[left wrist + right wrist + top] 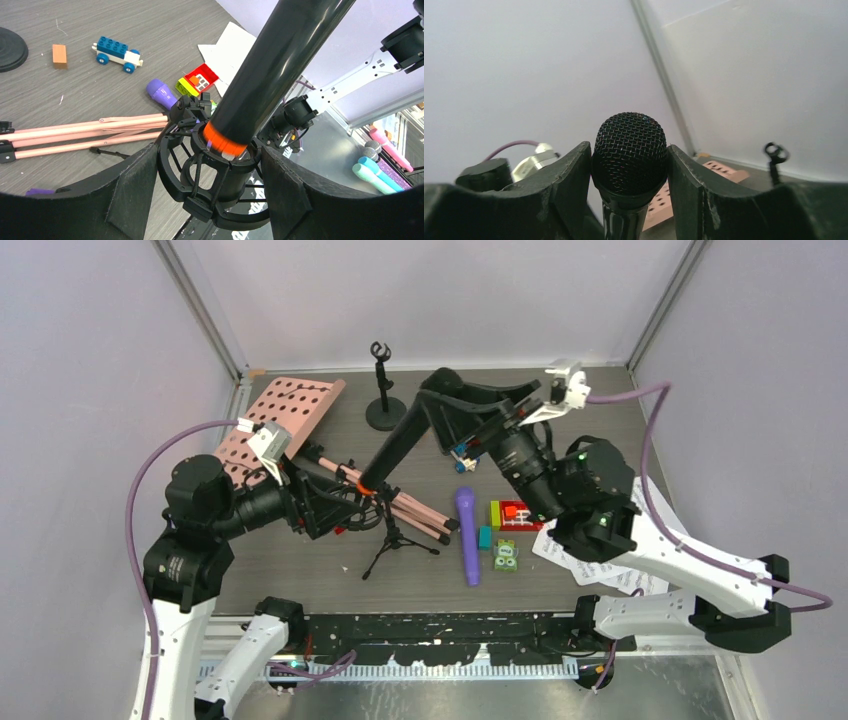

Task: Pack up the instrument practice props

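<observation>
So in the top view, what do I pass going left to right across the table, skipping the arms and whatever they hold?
pink perforated board → round-based mic stand → purple microphone → green brick with eyes → white note sheets

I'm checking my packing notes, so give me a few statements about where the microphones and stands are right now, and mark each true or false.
The black microphone sits in the tripod support's mount. True.
The right jaws grip the purple-headed microphone. False: the purple-headed microphone lies on the table; they hold the black microphone's mesh head.
The pink sheet-music holder stands upright. False: the pink sheet-music holder lies down, legs together.
The round-based support stands empty. True.
</observation>
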`<action>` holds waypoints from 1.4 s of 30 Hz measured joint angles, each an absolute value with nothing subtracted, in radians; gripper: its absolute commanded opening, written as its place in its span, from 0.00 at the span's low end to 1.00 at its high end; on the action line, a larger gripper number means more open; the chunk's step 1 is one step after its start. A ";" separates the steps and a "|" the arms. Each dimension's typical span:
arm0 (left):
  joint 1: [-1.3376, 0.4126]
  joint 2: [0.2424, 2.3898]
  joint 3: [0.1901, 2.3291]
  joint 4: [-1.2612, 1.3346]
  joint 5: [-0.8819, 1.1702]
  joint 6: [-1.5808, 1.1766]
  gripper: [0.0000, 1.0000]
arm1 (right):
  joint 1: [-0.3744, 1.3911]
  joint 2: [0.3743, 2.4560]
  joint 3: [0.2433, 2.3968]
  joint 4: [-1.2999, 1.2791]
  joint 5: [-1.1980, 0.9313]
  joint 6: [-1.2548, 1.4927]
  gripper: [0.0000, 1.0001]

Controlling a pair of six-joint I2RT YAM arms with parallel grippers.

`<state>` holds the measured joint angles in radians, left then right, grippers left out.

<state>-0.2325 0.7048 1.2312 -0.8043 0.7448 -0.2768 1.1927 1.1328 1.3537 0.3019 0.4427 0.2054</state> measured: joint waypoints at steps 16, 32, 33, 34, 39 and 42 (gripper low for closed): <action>-0.233 0.704 1.234 -0.808 0.734 -0.280 0.18 | 1.170 0.846 1.199 0.021 0.673 0.093 0.01; -0.233 0.709 1.238 -0.812 0.682 -0.309 0.30 | 1.029 0.982 1.109 -0.742 0.669 0.466 0.01; -0.233 0.709 1.239 -0.813 0.677 -0.311 0.31 | 0.998 0.995 1.091 -0.749 0.646 0.474 0.01; -0.233 0.709 1.240 -0.813 0.673 -0.312 0.33 | 0.969 1.007 1.075 -0.751 0.624 0.479 0.01; -0.234 0.709 1.243 -0.817 0.657 -0.321 0.40 | 0.818 1.096 1.014 -0.730 0.477 0.490 0.01; -0.234 0.709 1.243 -0.816 0.653 -0.329 0.41 | 0.780 1.163 1.004 -0.696 0.418 0.490 0.01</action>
<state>-0.2344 0.7090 1.2434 -0.8162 0.6525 -0.3286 0.7795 1.1625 1.0039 -0.6956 0.4175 0.4900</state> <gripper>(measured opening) 0.718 0.575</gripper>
